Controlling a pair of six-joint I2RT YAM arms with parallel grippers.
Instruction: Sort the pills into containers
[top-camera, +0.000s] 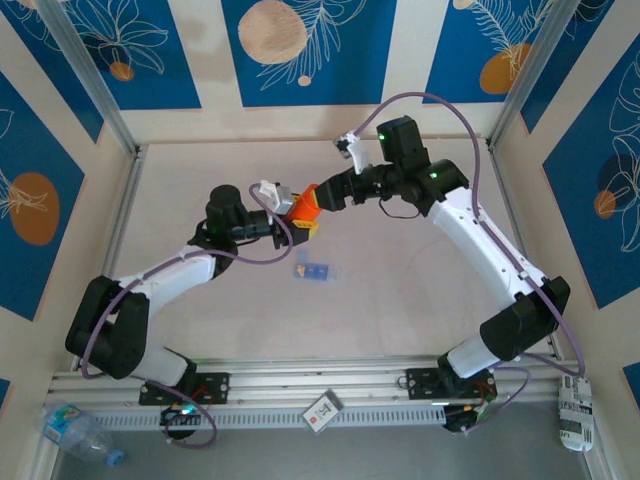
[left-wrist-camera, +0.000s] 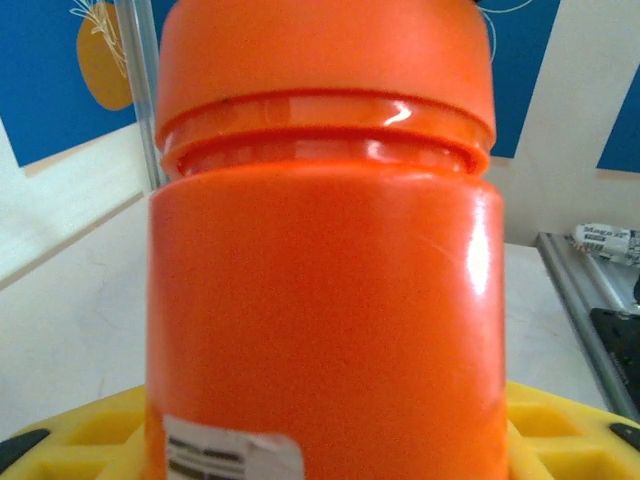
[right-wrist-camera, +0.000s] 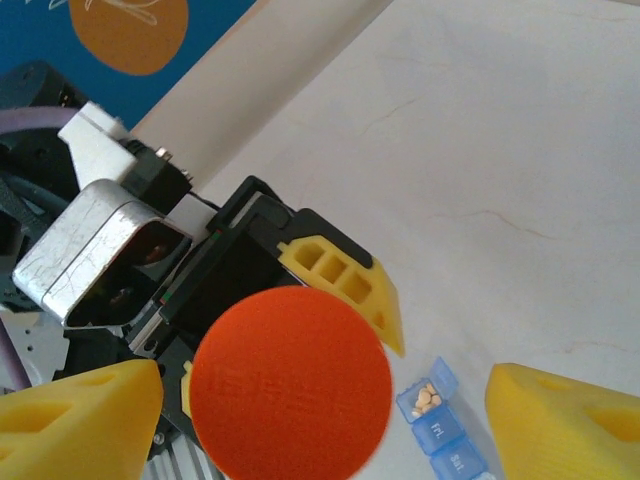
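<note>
An orange bottle (top-camera: 306, 204) with its orange cap (right-wrist-camera: 290, 385) on hangs above the table's middle, and my left gripper (top-camera: 297, 218) is shut on its body (left-wrist-camera: 320, 300). Yellow fingers (left-wrist-camera: 70, 440) show at both sides of the bottle. My right gripper (right-wrist-camera: 320, 400) stands open around the cap, its yellow fingertips (right-wrist-camera: 85, 420) apart from it on either side. The containers (top-camera: 315, 271), a pale-blue strip, lie on the table below the bottle. One compartment has its lid open, and several yellowish pills (right-wrist-camera: 427, 398) lie in it.
Pale walls with blue panels close the table (top-camera: 420, 300) in at the back and sides. On the near rail lie a water bottle (top-camera: 75, 432), a small card (top-camera: 322, 410) and a white packet (top-camera: 575, 412).
</note>
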